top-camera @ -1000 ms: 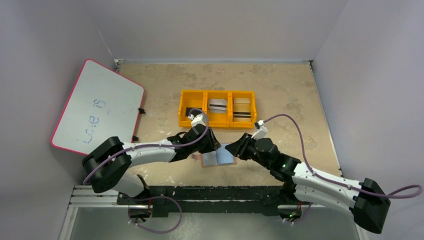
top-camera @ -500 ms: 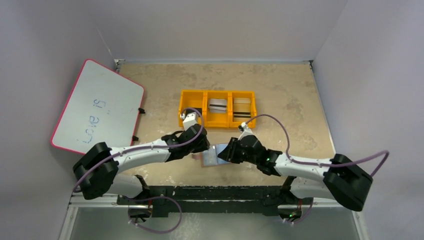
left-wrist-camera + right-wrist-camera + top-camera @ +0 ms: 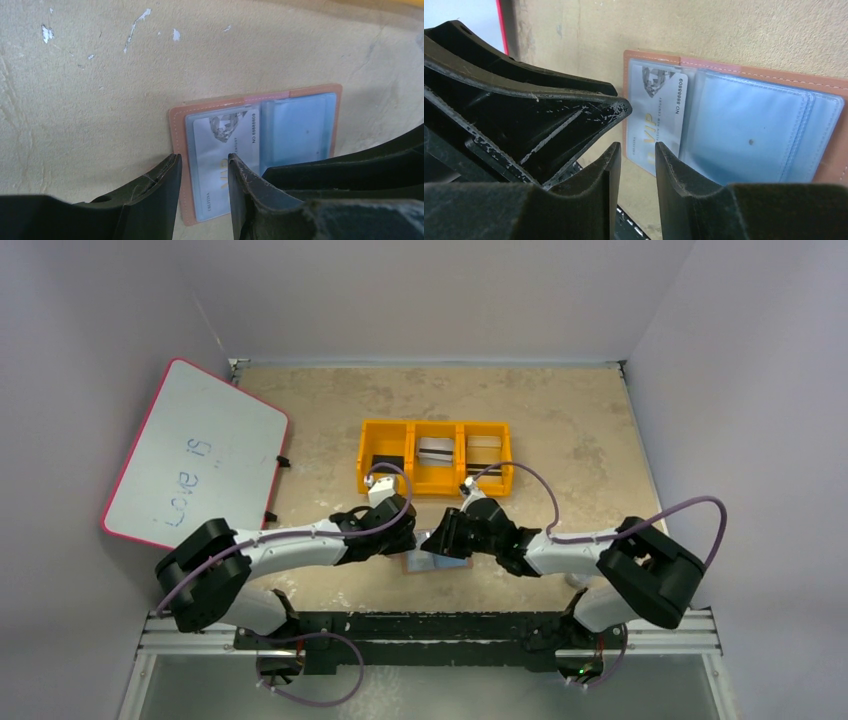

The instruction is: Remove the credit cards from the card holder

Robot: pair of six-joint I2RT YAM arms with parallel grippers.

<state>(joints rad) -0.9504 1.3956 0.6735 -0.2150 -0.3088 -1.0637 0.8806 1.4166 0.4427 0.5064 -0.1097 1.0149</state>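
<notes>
The card holder [image 3: 446, 563] lies open and flat on the table, tan leather rim around pale blue sleeves [image 3: 300, 125]. A pale credit card [image 3: 225, 145] printed "VIP" sits in its left sleeve [image 3: 661, 107]. My left gripper [image 3: 202, 157] is open, and its fingers straddle the holder's left edge and the card without clamping either. My right gripper [image 3: 637, 146] is open too, low over the card's near corner, with the card's edge and bare table between its fingers. The two grippers [image 3: 408, 538] [image 3: 432, 543] nearly touch over the holder's left half.
An orange three-compartment tray [image 3: 435, 426] holding cards stands just behind the grippers. A red-rimmed whiteboard [image 3: 195, 455] leans at the far left. The table's near edge with its black rail [image 3: 420, 625] runs close below the card holder.
My right gripper has moved slightly left over the card holder to its left half. The left gripper has shifted slightly left and nearer. The holder has stayed put.
</notes>
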